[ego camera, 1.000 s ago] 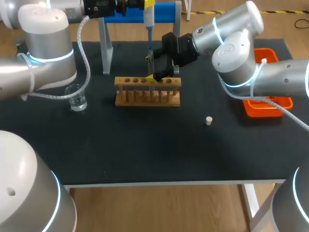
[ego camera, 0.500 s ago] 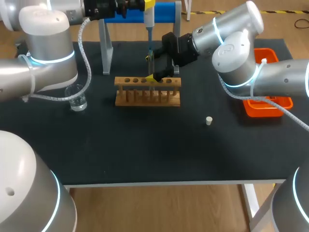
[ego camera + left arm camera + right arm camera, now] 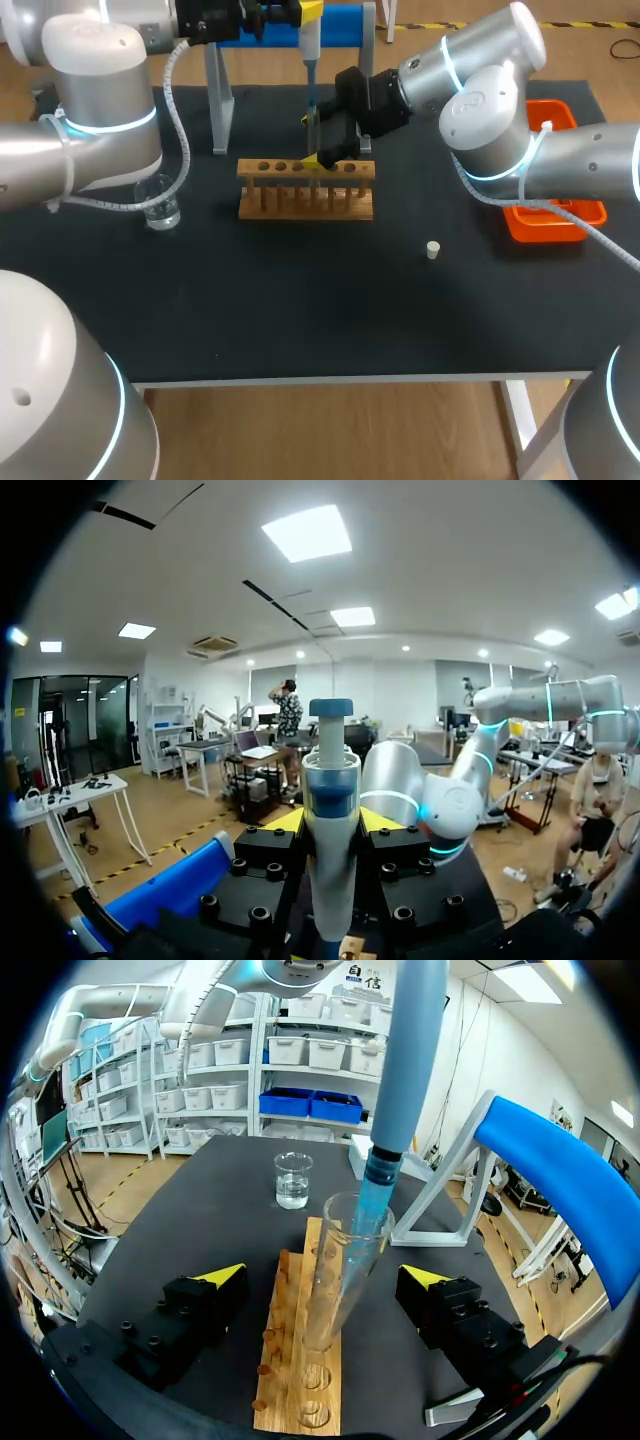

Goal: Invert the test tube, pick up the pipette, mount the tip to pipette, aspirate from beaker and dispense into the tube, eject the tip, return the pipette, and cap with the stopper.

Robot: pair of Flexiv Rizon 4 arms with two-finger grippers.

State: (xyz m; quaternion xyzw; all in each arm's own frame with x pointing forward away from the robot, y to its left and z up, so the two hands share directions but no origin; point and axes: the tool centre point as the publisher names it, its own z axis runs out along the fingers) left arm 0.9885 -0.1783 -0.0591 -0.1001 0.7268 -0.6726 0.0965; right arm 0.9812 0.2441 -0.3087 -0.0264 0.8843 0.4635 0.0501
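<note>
Dispensing at the bench: the left gripper (image 3: 330, 825), its fingers clamped on the barrel of the pipette (image 3: 308, 40), holds the instrument upright over the wooden rack (image 3: 305, 190). This lets its blue tip (image 3: 375, 1205) reach down through the mouth of the test tube (image 3: 343, 1260). The tube stands mouth-up in a rack hole, leaning a little, which appears to keep its opening in line with the tip. The right gripper (image 3: 322, 1278) sits low at the rack with its fingers spread wide, one on each side of the tube and touching it on neither, seemingly placed to steady the glass if needed. The beaker (image 3: 158, 201) of clear liquid stands well to the left of the rack. The small white stopper (image 3: 432, 249) lies apart on the black table (image 3: 300, 300) toward the right, likely within the right arm's reach for capping. Ejecting the tip, returning the pipette and capping look yet to come.
</note>
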